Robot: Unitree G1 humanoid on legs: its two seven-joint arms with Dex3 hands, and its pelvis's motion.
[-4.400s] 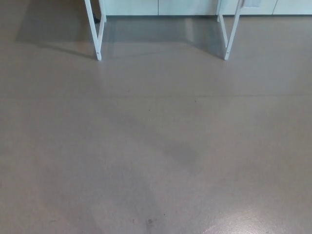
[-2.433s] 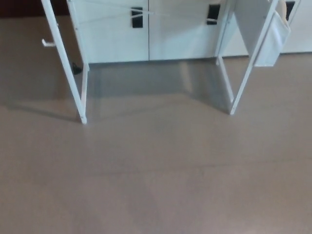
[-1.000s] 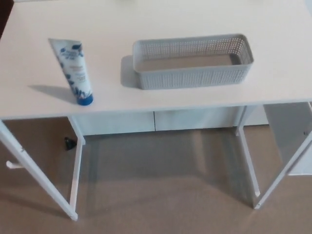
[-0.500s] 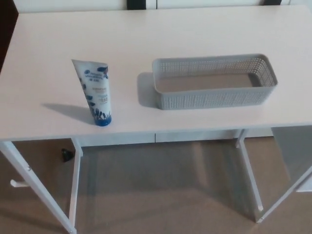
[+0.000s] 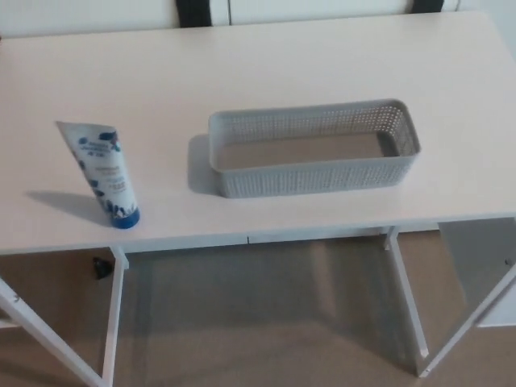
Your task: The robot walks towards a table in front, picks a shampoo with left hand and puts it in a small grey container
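One shampoo tube (image 5: 103, 172) of smooth white plastic, blue cap down, stands at the table's (image 5: 322, 64) front left. One grey perforated oblong container (image 5: 314, 175) sits to its right, apart. My robot hands are out of frame, so I cannot tell their state.

The table (image 5: 266, 72) runs off the picture on the left, and its near right corner lies past the right edge, so neither end shows whole. The print on the shampoo tube (image 5: 103, 171) is too small to read. The near wall of the grey container (image 5: 314, 173) hides the front strip of its floor. Under the table, a small dark object (image 5: 100, 267) sits beside a white leg (image 5: 113, 314); it is too small to identify, possibly a caster. That leg is cut off at the bottom edge. Dark shapes (image 5: 193, 11) beyond the table are cut by the top edge.
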